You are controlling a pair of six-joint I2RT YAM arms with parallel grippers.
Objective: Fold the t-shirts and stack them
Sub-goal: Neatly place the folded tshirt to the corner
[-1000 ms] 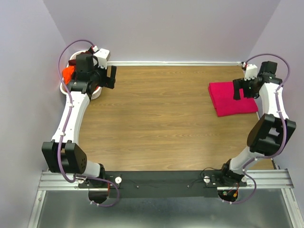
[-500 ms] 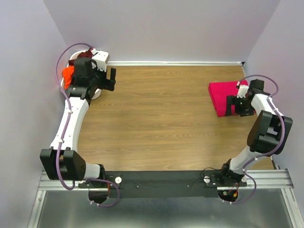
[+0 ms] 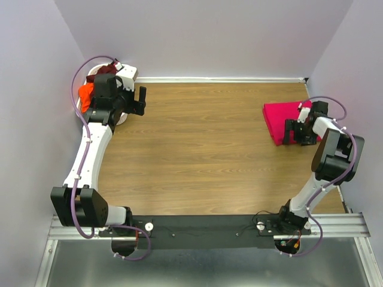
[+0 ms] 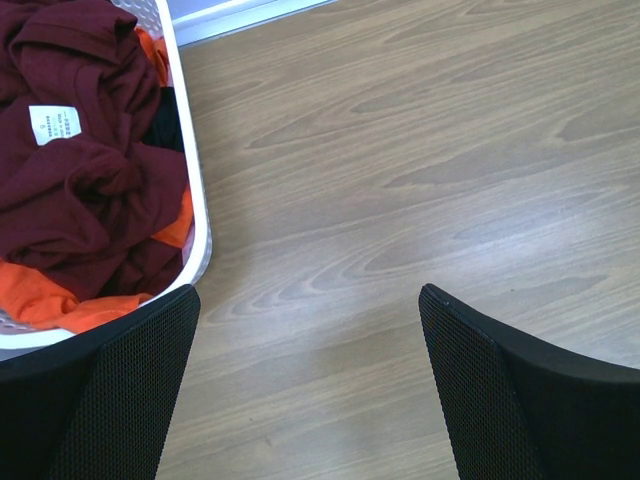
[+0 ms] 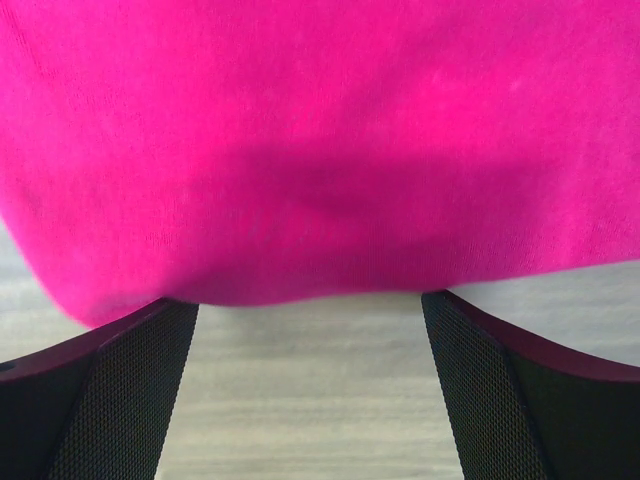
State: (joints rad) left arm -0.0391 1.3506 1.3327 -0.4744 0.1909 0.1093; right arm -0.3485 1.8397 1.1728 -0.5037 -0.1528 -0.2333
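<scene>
Two arms work a wooden table [image 3: 197,137], with four colours of t-shirt in sight. One pinkish-red t-shirt [image 3: 279,119] lies folded flat at the table's far right. One white basket [image 4: 192,200] sits at the far left corner, holding a crumpled maroon t-shirt [image 4: 90,180] over an orange t-shirt [image 4: 60,305] and a dark one. Whether the maroon heap is a single garment cannot be told; a white label [image 4: 55,124] shows on it. The left gripper [image 4: 308,293] hangs above bare wood just beside the basket, jaws spread wide and holding nothing. The right gripper [image 5: 310,300] sits low at the near edge of the pinkish-red t-shirt, jaws equally wide, with only wood between the fingers [image 5: 140,370] and no cloth grasped. From above, the left arm covers much of the basket, and the right arm hides the folded shirt's right side. In the right wrist view the shirt runs past the frame on three sides. Lilac walls enclose the table, and a metal rail [image 3: 209,230] carries both arm bases.
</scene>
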